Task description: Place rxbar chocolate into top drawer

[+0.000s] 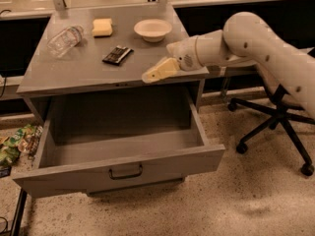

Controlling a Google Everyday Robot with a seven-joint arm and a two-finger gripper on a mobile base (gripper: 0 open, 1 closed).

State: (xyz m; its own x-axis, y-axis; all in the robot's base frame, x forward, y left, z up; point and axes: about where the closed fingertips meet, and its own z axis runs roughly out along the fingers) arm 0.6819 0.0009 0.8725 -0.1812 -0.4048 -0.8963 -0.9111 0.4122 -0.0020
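Note:
The rxbar chocolate (117, 55), a flat black bar, lies on the grey cabinet top (74, 75) near its middle. The top drawer (123, 168) is pulled wide open below, and nothing shows inside it. My gripper (156, 72) hangs over the front right part of the cabinet top, to the right of the bar and a little nearer the front edge, apart from it. It holds nothing.
A clear plastic bottle (65, 39) lies on its side at the back left. A yellow sponge (102, 27) and a white bowl (153, 29) sit at the back. A black office chair (275, 124) stands to the right. Snack wrappers (17, 142) lie on the floor at left.

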